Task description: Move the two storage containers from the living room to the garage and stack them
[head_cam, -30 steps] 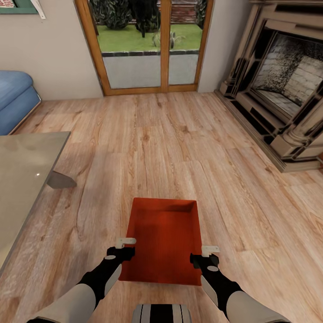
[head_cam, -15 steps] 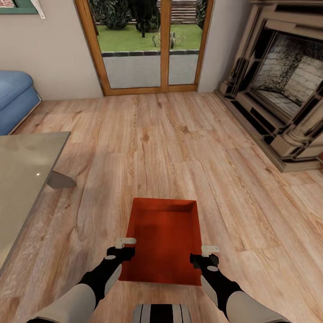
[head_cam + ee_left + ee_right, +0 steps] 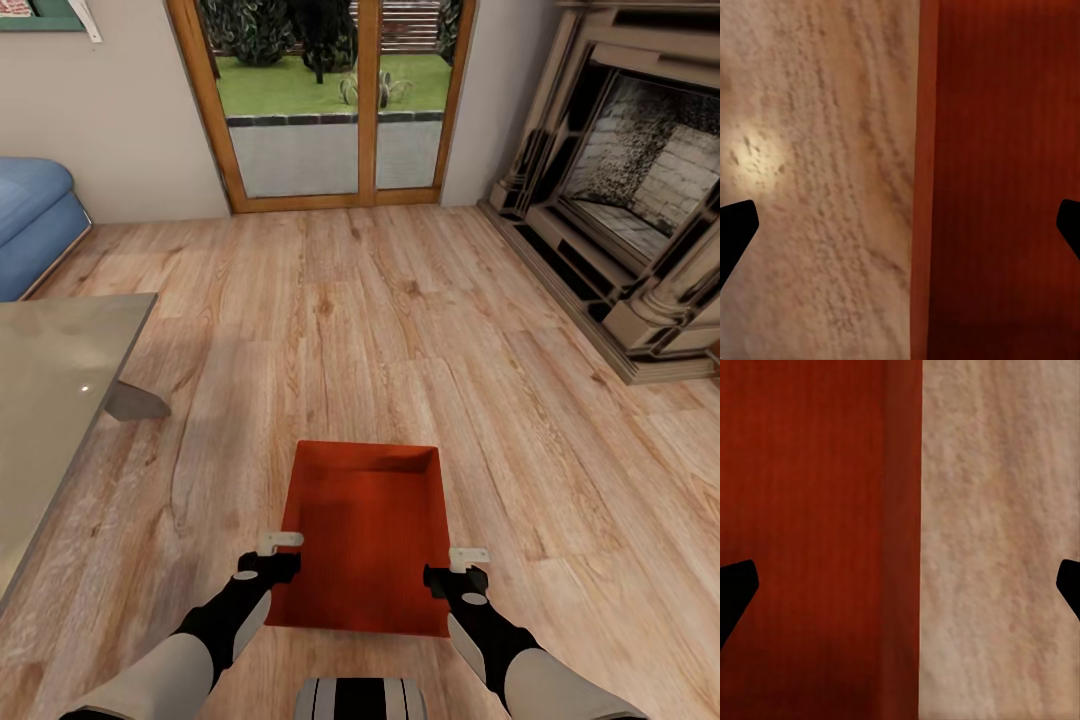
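Head view, left to right. A blue sofa [image 3: 30, 225] is seen at the left edge, upper half. Below it, a grey worktop [image 3: 50, 400] is cut off by the left edge. Wood-framed glass doors [image 3: 320, 100] are seen at top centre, with lawn behind them. A fireplace [image 3: 640, 190] fills the upper right. The wood-plank floor [image 3: 400, 330] covers the rest.

One orange-red bin [image 3: 365, 535] is recorded at lower centre, lying on the wood floor, open top up, nothing inside.

The left hand [image 3: 268, 555] is placed at the bin's left wall, near its near end. In the left wrist view the hand [image 3: 900, 225] is seen wide open, dark fingertips [image 3: 735, 225] at opposite frame edges; the bin wall [image 3: 924, 180] runs between them, floor on one side, bin interior on the other. Nothing is gripped.

The right hand [image 3: 462, 568] is placed at the bin's right wall, level with the left. In the right wrist view the hand [image 3: 900, 585] is likewise spread wide, the wall [image 3: 904, 540] running midway between the fingertips [image 3: 735, 589]. Nothing is gripped.
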Available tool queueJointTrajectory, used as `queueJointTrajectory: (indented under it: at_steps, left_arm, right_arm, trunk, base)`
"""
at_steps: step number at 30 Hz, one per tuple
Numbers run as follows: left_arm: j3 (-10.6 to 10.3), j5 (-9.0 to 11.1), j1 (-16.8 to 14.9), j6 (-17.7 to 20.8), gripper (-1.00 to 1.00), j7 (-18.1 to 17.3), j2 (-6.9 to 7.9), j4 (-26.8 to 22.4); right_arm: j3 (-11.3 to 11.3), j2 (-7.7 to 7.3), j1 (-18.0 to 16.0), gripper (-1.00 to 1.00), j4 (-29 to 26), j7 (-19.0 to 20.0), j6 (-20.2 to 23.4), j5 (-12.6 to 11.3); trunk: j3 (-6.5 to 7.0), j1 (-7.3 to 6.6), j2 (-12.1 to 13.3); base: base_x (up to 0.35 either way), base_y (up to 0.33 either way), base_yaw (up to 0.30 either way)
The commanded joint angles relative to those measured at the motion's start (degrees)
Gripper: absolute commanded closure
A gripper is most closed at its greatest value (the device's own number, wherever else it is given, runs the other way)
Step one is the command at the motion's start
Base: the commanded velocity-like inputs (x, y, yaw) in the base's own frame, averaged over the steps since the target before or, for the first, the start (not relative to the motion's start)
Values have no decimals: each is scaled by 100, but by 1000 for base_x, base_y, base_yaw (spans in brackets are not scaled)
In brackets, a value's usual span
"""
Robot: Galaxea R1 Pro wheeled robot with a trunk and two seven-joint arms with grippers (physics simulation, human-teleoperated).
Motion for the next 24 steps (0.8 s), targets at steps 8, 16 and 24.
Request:
queueJointTrajectory:
  at_steps: [8, 16, 24]
  left_arm:
    - [-51, 57, 2, 30, -100, 40, -12, 9]
    - [-49, 63, 4, 25, 100, 39, -10, 7]
    - [-45, 66, 0, 22, 100, 51, -11, -64]
  right_arm:
    - [28, -16, 0, -100, 17, -31, -18, -60]
    - [8, -27, 0, 100, 69, -23, -19, -105]
    - [19, -18, -1, 100, 70, -22, -22, -65]
  trunk:
    - [-3, -1, -1]
    - [-3, -1, -1]
    - [-3, -1, -1]
  base:
    - [0, 0, 0]
    - [0, 0, 0]
    - [0, 0, 0]
